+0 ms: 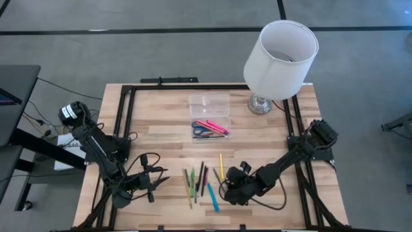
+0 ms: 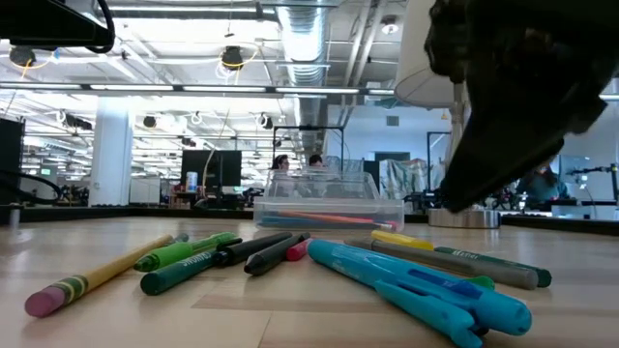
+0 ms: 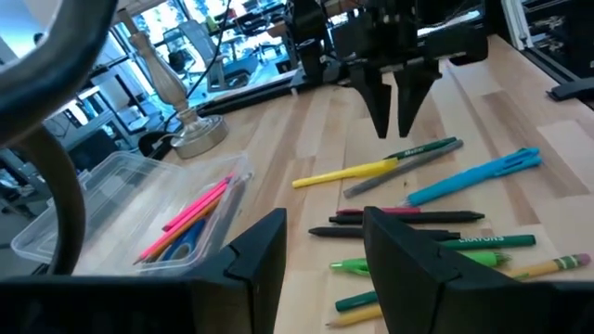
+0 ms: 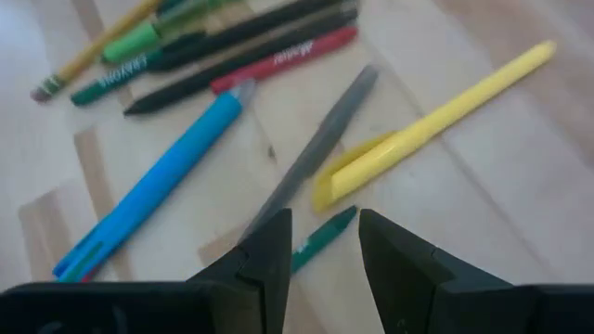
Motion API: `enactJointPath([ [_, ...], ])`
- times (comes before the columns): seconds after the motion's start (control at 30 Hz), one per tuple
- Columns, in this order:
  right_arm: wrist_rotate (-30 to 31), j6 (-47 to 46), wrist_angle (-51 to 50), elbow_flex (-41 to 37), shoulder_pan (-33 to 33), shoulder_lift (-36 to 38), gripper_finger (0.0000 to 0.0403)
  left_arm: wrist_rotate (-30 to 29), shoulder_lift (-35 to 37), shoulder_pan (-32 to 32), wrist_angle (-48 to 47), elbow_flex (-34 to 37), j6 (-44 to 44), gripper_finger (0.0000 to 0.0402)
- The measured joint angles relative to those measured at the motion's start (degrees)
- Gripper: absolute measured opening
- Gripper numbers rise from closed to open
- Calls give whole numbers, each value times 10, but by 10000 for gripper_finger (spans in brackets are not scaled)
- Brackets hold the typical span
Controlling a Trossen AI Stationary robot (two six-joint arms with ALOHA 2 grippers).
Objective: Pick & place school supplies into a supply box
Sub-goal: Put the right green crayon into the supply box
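A clear plastic supply box (image 1: 210, 111) sits at upper centre of the high view, holding pink markers (image 1: 213, 126) and blue-handled scissors (image 1: 201, 132). Loose pens and pencils (image 1: 201, 180) lie fanned at lower centre.

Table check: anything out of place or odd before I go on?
Only the white lamp at the table's far right corner looks odd among school supplies. The pens lie loose but unspilled, and the supply box sits upright, open, holding scissors and pink markers.

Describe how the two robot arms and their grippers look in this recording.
Both arms are dark, jointed and slim, with black cables looping beside them on the table. The left gripper and the right gripper each have two flat, matte black, wedge-shaped fingers. A white-labelled joint sits at the left arm's base.
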State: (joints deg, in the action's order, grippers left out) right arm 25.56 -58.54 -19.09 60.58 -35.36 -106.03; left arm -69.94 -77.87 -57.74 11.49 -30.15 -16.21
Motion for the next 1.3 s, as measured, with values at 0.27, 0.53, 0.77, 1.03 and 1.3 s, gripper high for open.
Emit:
enactJointPath([
  [0.27,-24,1,-19,26,7,-30,122,3,0,0,-1,0,0,139],
  [0.53,-60,-11,-34,27,7,-30,122,4,0,0,-3,0,-4,139],
  [0.77,-61,-15,-32,27,7,-30,122,4,0,0,-5,0,-7,139],
  [1.03,-61,-15,-27,27,9,-41,122,7,0,0,-5,0,-7,139],
  [1.3,-75,-15,-22,29,9,-50,122,11,0,0,-6,3,-12,139],
])
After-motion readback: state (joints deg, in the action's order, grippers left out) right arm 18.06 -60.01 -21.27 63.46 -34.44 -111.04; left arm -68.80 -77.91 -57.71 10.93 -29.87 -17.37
